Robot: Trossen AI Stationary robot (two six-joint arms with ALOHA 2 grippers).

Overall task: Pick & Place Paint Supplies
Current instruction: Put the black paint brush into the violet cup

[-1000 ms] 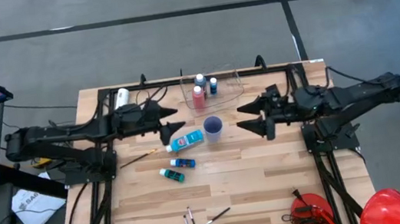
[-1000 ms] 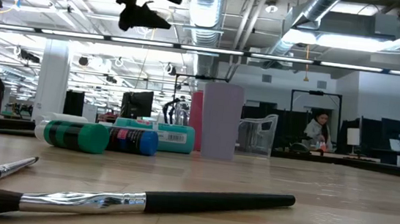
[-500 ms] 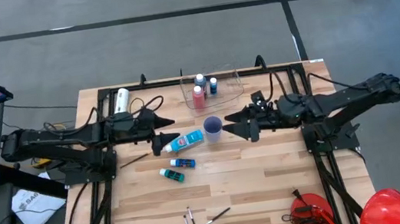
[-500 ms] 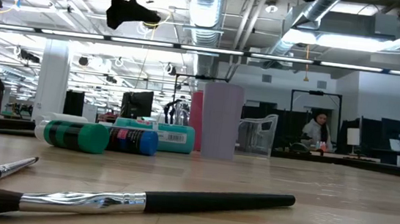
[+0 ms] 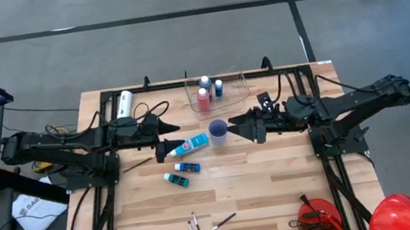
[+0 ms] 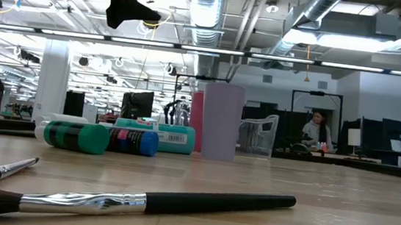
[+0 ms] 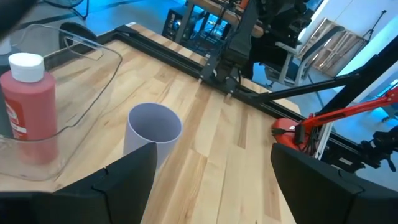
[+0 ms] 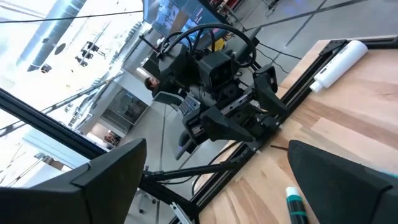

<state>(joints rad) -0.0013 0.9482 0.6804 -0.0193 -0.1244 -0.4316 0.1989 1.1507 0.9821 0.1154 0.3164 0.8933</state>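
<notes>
The fingers of your left gripper (image 5: 170,136) and right gripper (image 5: 238,124) are wide apart and empty, so lowering carelessly may topple the cup (image 5: 218,131).

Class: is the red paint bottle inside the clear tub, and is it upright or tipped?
Inside, upright: the red paint bottle stands cap-up behind the clear tub wall.

floor (image 5: 180,47): grey concrete | ceiling ducts (image 6: 321,13): exposed | monitors (image 6: 136,105): behind table
</notes>
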